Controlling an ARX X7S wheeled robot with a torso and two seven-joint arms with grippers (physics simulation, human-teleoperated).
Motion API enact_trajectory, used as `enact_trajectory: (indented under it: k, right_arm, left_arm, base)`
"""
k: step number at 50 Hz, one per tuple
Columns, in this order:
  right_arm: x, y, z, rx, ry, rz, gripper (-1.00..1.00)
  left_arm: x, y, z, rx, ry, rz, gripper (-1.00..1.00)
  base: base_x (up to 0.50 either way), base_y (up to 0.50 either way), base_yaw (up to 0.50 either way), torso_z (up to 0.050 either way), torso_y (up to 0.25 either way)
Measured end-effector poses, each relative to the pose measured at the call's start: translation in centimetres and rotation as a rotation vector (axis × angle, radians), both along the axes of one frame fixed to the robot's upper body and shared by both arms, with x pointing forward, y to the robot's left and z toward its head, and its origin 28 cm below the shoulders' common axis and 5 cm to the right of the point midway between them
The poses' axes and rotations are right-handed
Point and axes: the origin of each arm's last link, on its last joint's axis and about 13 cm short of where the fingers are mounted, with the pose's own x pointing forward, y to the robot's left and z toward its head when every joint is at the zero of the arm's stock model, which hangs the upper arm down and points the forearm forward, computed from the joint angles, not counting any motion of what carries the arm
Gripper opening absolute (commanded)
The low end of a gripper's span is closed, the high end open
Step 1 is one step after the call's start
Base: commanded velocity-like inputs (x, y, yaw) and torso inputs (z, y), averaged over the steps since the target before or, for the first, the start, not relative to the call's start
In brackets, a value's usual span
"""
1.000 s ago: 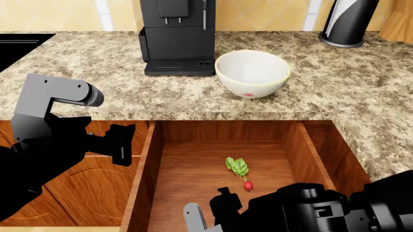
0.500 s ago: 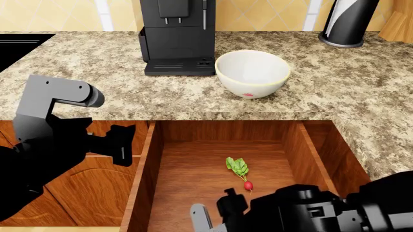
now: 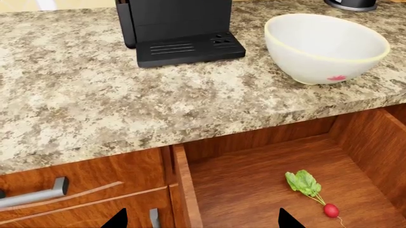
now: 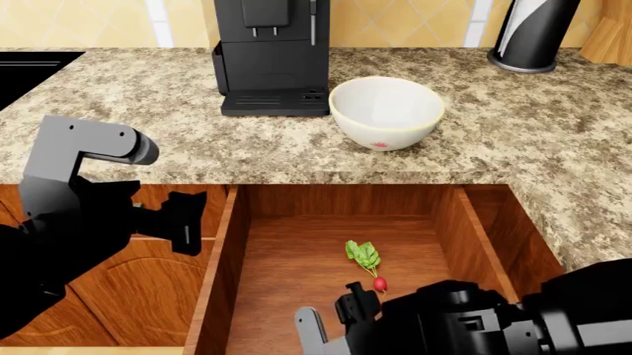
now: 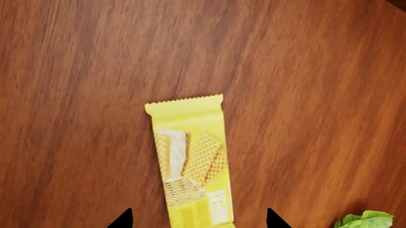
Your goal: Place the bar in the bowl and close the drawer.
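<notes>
Left fingers (image 3: pixel 198 223) hang spread and empty beside the drawer (image 4: pixel 229 251), well apart from the bar (image 5: pixel 192 159). Right fingers (image 5: pixel 198 219) (also spread, holding nothing) hover straight above it on the drawer floor; its long axis runs between their tips, so my right arm is nearer. The bowl (image 4: pixel 385 112) waits on the surface (image 4: pixel 148 111).

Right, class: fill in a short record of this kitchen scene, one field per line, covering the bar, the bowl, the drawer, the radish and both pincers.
bar: yellow wrapped wafer bar lying flat on the drawer floor, ungrasped
bowl: white bowl upright on the counter, beside the coffee machine; looks empty
drawer: drawer pulled open
radish: radish on the drawer floor, leaves toward the counter
right pincer: right pincer open, over the bar, fingertips either side of it
left pincer: left pincer open, holding nothing, outside the drawer
</notes>
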Motion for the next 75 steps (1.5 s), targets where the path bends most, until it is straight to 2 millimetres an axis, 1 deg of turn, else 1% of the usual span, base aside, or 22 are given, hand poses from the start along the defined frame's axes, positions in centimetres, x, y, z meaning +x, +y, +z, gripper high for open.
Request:
enact_trajectory:
  k: [32,48,75]
  right_arm:
    - [0.6,0.3,-1.6,0.005,0.038,0.013,1.00]
    - [1.0,0.1,-2.5,-0.005,0.059,0.001,1.00]
    - [1.9,-0.2,-3.2,-0.024,0.039,-0.011,1.00]
  left_arm:
    - [0.1,0.1,-0.2,-0.004,0.007,0.006,1.00]
    - [0.2,0.2,-0.3,-0.006,0.011,0.006,1.00]
    - [0.3,0.2,-0.5,-0.010,0.017,0.007,1.00]
  base:
    - [0.00,0.00,0.00,0.000,0.000]
    - [0.00,0.00,0.00,0.000,0.000]
    - [0.00,0.00,0.00,0.000,0.000]
